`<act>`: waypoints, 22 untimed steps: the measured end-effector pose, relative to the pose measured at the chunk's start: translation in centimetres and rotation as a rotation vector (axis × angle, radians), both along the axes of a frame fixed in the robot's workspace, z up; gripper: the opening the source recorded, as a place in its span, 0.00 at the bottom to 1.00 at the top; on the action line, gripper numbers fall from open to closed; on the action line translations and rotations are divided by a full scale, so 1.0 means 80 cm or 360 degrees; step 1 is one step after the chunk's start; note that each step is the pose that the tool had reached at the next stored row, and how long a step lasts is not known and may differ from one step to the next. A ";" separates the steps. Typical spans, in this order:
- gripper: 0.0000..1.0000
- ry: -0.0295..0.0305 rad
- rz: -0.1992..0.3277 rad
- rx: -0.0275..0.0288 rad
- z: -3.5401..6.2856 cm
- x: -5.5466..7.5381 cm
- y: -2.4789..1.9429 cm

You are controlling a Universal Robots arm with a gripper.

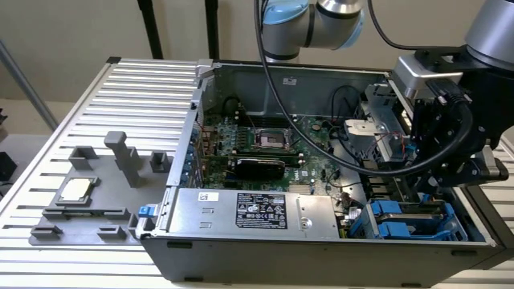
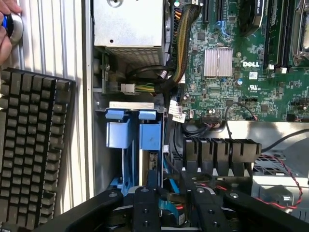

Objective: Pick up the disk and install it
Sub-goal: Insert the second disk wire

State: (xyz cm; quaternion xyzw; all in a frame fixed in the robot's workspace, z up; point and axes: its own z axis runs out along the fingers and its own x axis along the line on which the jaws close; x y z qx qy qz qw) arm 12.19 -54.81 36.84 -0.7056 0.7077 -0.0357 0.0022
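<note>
Disk [image 2: 149,140]: sits in the blue drive bay at the front corner of the open computer case [image 1: 321,253], blue frame tabs facing up. In the wrist view two blue carriers stand side by side; which one holds the drive's metal body is hard to make out, as only a pale strip shows below one tab. In the exterior view the blue frames [image 1: 405,220] lie just beside the grey power supply [image 1: 249,211].

Hand [image 2: 169,203]: hangs directly over the bay, black fingers [image 2: 145,205] set partly apart with a light-blue cable between them; whether they grip it cannot be told.

Motherboard [image 2: 241,72]: green, partly hidden by cables.

Counter [image 1: 120,96]: ribbed metal, carries a grey fixture with a chip [image 1: 74,191].

Keyboard [image 2: 29,150]: black, cut off at the edge.
</note>
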 end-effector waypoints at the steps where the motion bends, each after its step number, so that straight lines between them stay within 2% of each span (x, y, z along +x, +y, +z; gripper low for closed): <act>1: 0.33 0.00000 0.0000 0.00003 0.001 0.000 0.0000; 9: 0.33 0.00000 0.0002 0.00002 0.000 0.004 -0.0010; 16: 0.33 0.00002 0.0002 0.00004 -0.003 0.008 -0.0052; 19: 0.31 0.00002 0.0002 -0.00004 -0.004 0.008 -0.0055; 20: 0.24 0.00002 0.0002 0.00002 -0.004 0.008 -0.0059; 22: 0.22 0.00001 0.0006 0.00000 -0.004 0.006 -0.0086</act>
